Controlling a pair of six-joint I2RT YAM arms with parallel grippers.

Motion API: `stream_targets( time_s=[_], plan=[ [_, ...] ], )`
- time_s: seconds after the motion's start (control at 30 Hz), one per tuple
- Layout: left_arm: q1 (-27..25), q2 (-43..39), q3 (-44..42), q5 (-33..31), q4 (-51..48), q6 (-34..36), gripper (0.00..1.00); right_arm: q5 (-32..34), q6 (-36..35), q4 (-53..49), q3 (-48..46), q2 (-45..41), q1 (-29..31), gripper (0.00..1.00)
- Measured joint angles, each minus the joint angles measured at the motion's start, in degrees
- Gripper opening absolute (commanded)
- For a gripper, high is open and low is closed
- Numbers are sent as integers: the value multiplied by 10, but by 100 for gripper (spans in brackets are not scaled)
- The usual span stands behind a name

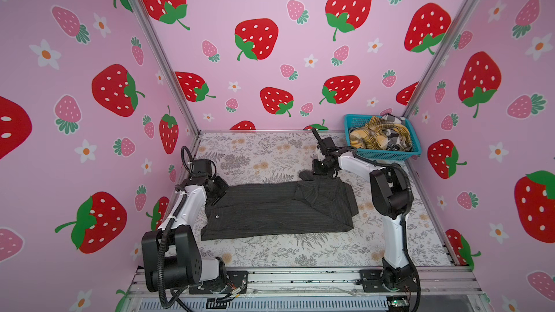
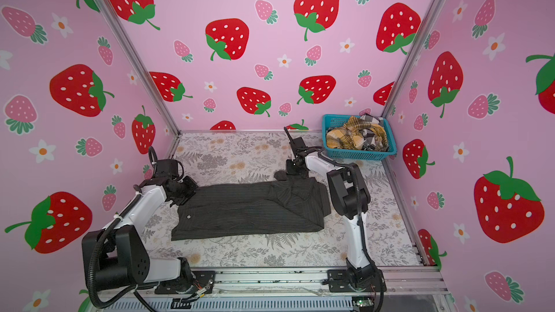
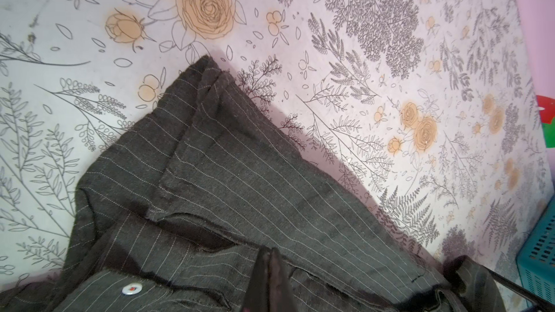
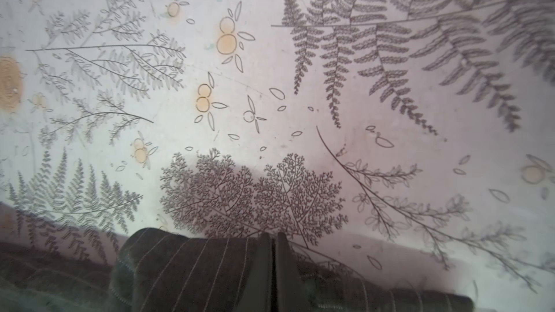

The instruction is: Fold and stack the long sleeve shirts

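Right gripper (image 4: 271, 238) is clenched, fingertips pressed together on a bunched edge of the charcoal shirt (image 1: 270, 208) at its far right end. Left gripper (image 3: 268, 253) is also clamped tight, sitting on the shirt's far left edge; can't tell if cloth is pinched between the fingers.

The shirt lies across the middle of the floral table (image 1: 255, 157), partly folded and rumpled on the right. It has thin pale pinstripes and one button (image 3: 131, 289) near the left end.

Only the wrist views show the finger contact and the weave. Only the top views show the whole turquoise basket (image 1: 387, 153) in the far right corner, holding the yellow plaid shirt (image 1: 375, 136) and the black-and-white checked shirt (image 1: 396, 142), both crumpled.
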Motion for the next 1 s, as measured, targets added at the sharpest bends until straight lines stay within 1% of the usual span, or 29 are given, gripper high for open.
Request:
stream_targets(
  time_s=[0.1, 0.23, 0.33, 0.37, 0.4, 0.43, 0.47, 0.5, 0.53, 0.67, 0.73, 0.8, 0.83, 0.9, 0.97, 1.0],
  plan=[
    [1, 1, -5, 2, 4, 0, 0, 22, 0, 5, -29, -64, 17, 0],
    [2, 7, -12, 9, 10, -1, 0, 72, 0, 32, -74, -169, 64, 0],
    [2, 9, -14, 14, 11, -2, 0, 112, 0, 59, -105, -222, 103, 0],
    [2, 9, -14, 16, 12, -3, 0, 124, 1, 67, -121, -235, 117, 4],
    [2, 9, -15, 18, 13, -3, 0, 134, 2, 73, -139, -245, 129, 11],
    [2, 9, -15, 20, 13, -3, 0, 142, 5, 80, -161, -254, 144, 22],
    [2, 9, -15, 23, 13, -3, 4, 153, 8, 85, -188, -264, 161, 31],
    [2, 8, -14, 24, 13, -2, 11, 162, 11, 88, -216, -274, 176, 38],
    [2, 8, -14, 25, 13, -2, 16, 169, 14, 87, -245, -287, 196, 45],
    [0, 3, -14, 38, 13, -3, 30, 198, 30, 62, -336, -365, 300, 68],
    [-4, -9, -14, 45, 18, -7, 32, 207, 46, 39, -352, -413, 332, 73],
    [-13, -24, -14, 55, 28, -7, 32, 213, 59, 18, -353, -458, 317, 76],
    [-21, -33, -14, 60, 33, -7, 32, 208, 63, 12, -350, -475, 292, 81],
    [-35, -48, -14, 70, 39, -7, 31, 185, 66, 10, -338, -481, 228, 82],
    [-49, -61, -11, 80, 39, -4, 31, 154, 62, 12, -322, -451, 165, 79],
    [-55, -66, -10, 85, 38, -2, 30, 145, 60, 13, -315, -432, 146, 74]
  ],
)
